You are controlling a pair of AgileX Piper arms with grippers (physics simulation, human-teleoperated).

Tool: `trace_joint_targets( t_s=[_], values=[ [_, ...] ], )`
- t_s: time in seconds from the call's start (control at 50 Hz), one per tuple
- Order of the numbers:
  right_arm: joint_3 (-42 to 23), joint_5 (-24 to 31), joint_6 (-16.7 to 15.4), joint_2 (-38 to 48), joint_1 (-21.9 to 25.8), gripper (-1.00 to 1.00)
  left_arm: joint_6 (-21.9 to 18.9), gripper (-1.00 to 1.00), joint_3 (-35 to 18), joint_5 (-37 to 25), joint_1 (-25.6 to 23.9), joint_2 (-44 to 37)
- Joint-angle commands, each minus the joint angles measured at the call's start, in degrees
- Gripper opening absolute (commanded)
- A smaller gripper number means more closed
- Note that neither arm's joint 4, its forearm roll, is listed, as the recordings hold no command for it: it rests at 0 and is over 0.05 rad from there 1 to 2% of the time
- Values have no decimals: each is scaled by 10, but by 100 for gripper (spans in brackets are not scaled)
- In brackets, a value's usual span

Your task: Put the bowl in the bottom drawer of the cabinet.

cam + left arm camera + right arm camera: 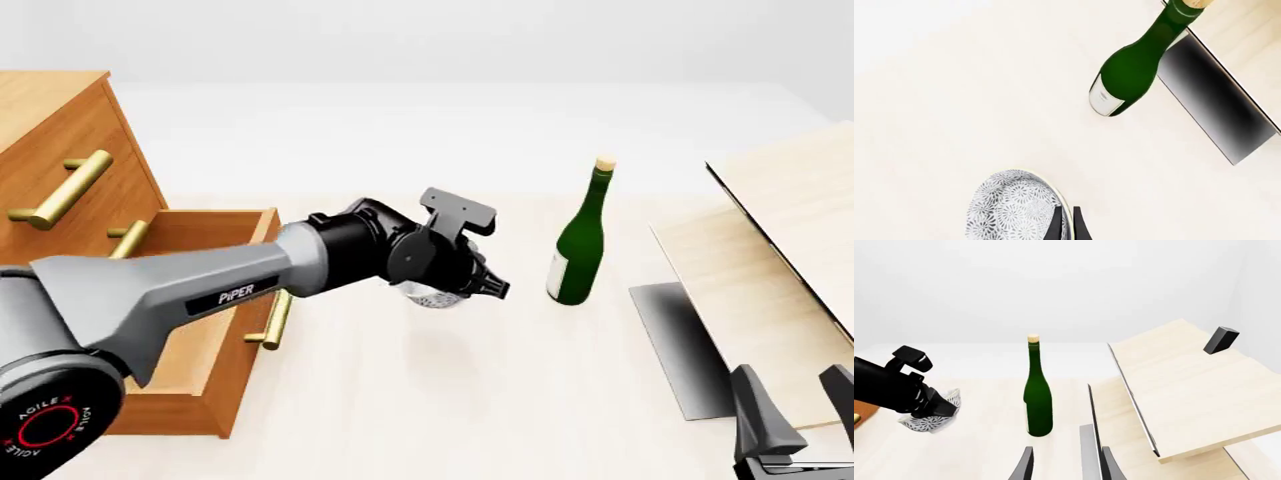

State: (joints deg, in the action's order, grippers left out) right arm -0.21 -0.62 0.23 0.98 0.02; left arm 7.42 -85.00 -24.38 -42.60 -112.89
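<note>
The speckled white bowl [430,296] hangs a little above the table, right of the cabinet [54,110]. My left gripper [489,282] is shut on its rim. In the left wrist view the dark fingertips [1055,227] pinch the edge of the bowl [1011,210], with the left gripper [1066,226] at the picture's edge. The bottom drawer [240,390] stands pulled out, its brass handle facing the bowl. My right gripper [794,395] is open and holds nothing near the front right corner. The right wrist view shows the bowl [927,424] far off under the left gripper [941,407].
A tall green bottle [578,255] stands upright just right of the bowl, also seen as the bottle [1134,65] and the bottle [1037,405]. Pale wood panels [787,230] and a dark grey slab [681,340] fill the right side. A small black block [1221,339] sits on the upper panel.
</note>
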Motion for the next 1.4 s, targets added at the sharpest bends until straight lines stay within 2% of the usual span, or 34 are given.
trace_joint_targets(
  t_s=[0.02, 0.58, 1.4],
  values=[
    [0, 0, 0, 0, 0, 100, 4, -100, 26, 31, 7, 44],
    [0, 0, 0, 0, 0, 100, 8, -100, 115, 77, 50, 149],
    [0, 0, 0, 0, 0, 100, -15, -100, 194, 71, 145, 261]
  ],
)
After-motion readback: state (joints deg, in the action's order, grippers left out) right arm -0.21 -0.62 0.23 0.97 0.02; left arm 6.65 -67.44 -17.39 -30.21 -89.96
